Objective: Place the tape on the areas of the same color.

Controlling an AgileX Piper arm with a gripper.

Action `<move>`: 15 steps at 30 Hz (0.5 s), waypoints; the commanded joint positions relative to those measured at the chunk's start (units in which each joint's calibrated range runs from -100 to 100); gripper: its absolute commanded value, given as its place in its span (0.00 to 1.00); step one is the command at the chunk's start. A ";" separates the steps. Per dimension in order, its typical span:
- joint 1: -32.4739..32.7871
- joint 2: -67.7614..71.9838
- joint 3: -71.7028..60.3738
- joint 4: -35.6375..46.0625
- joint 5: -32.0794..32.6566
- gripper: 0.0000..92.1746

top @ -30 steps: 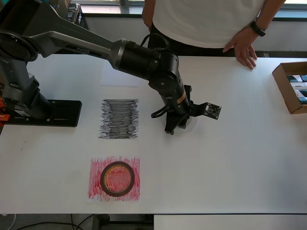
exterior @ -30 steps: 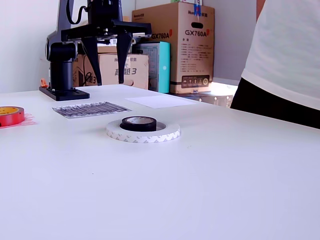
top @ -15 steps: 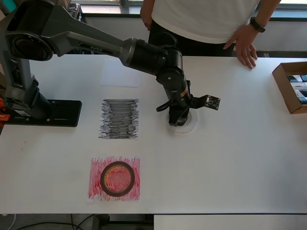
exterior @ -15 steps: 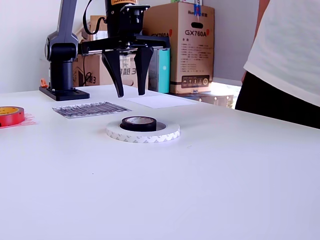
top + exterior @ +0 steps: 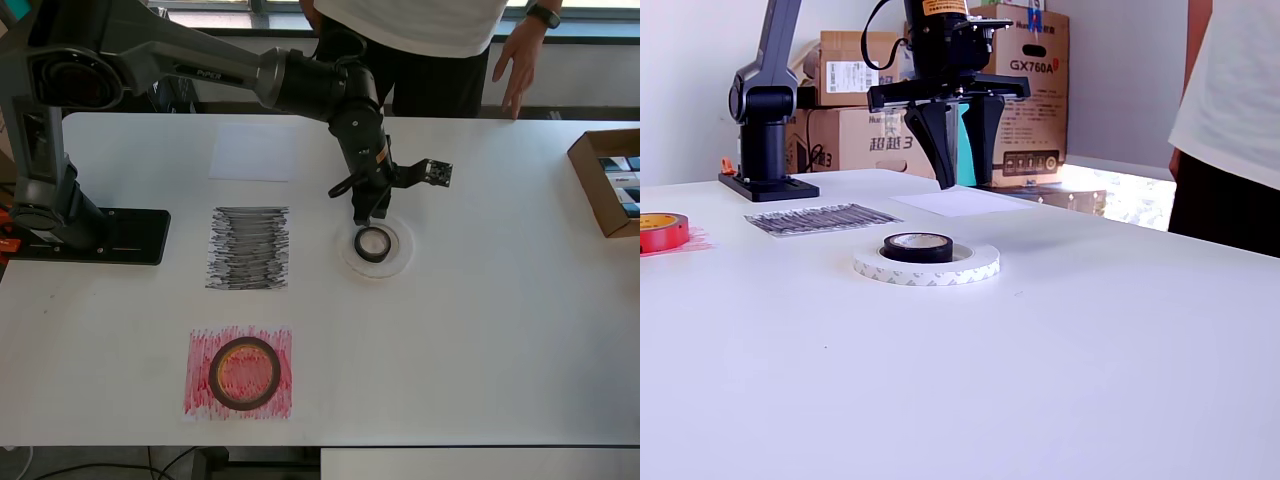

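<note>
A small black tape (image 5: 373, 243) (image 5: 918, 246) lies inside the wide white tape (image 5: 401, 260) (image 5: 940, 271) near the table's middle. The dark-red tape (image 5: 244, 373) (image 5: 660, 230) rests on the red area (image 5: 200, 396). The black scribbled area (image 5: 248, 248) (image 5: 820, 217) and the plain white area (image 5: 252, 152) (image 5: 960, 202) carry nothing. My gripper (image 5: 363, 213) (image 5: 958, 183) hangs open and empty above the table, fingers pointing down, just beyond the far rim of the white tape. It touches neither roll.
A cardboard box (image 5: 610, 180) sits at the overhead view's right edge. A person (image 5: 420, 30) stands at the far side, one hand (image 5: 515, 60) near the table edge. The arm base (image 5: 90, 235) stands at the left. Cartons (image 5: 1025, 90) are stacked behind the table.
The gripper has moved from over the nested rolls toward the table's far side, to the exterior view's right, uncovering both. The person has drawn back from the table.
</note>
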 commanded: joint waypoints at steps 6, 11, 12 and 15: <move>-0.42 3.38 -1.50 -0.20 3.28 0.45; -1.68 4.59 -1.50 -0.28 3.94 0.45; -1.92 4.78 -1.50 -0.28 3.94 0.45; -2.31 5.06 -1.50 -0.11 4.02 0.45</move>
